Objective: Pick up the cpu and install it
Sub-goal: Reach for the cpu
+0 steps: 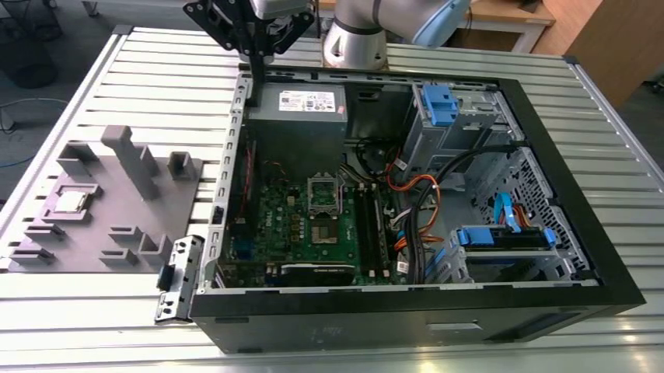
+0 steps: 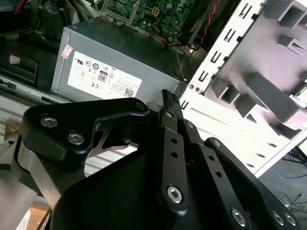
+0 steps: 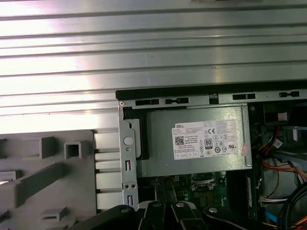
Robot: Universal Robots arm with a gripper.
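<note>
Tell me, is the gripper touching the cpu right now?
Apart. The exterior view shows the gripper above an edge of the computer case, while the cpu lies in the grey holder at the exterior view's left.

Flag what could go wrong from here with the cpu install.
The gripper hangs above the case wall beside the power supply, apart from the cpu lying on the grey fixture; a low move across might clip that wall or the fixture's tall posts. The socket sits inside the case near loose cables, so a tilted or offset placement could harm it.
</note>
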